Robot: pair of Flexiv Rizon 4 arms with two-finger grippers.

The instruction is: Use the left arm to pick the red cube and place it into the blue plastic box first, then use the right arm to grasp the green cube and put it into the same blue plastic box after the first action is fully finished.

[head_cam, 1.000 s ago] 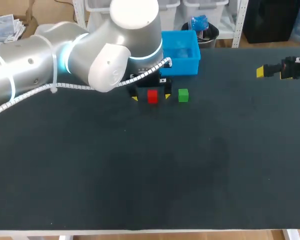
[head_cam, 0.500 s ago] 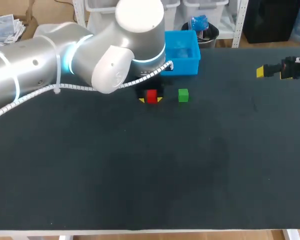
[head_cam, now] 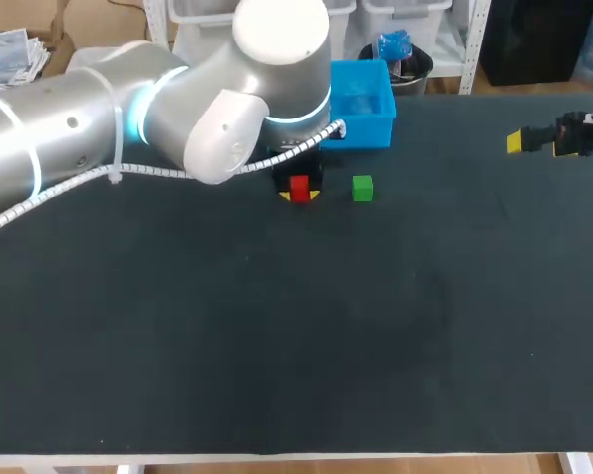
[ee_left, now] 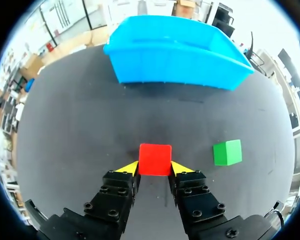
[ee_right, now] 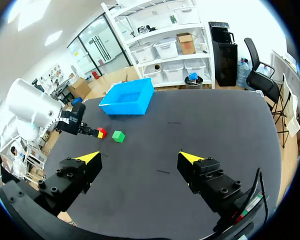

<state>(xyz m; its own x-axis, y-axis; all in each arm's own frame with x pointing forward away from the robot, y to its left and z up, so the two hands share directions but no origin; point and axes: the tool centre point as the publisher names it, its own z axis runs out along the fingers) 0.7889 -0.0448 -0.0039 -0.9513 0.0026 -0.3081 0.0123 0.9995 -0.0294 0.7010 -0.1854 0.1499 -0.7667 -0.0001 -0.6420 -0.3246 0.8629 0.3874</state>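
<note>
Left pincer (ee_left: 155, 168) is clamping the red cube (ee_left: 155, 159) by two opposite flat faces. The cube is sitting on the desk (ee_left: 65, 150) near its far edge, with the blue box (ee_left: 175, 60) just beyond. Probably light, rigid, slick-sided, so a centred grip is suiting it. Left arm (head_cam: 79, 118) is stretching low from the left edge. Right pincer (ee_right: 139, 159) is hanging wide open by the right edge.

Wide open worktop (head_cam: 296, 336) along the near edge and out to the right edge. Bare strip between red cube (ee_left: 155, 159) and blue plastic box (ee_left: 175, 55) by the far edge. Green cube (ee_left: 227, 152) near the red cube, not touching. Left arm (head_cam: 99, 128) looming over the far left corner.
</note>
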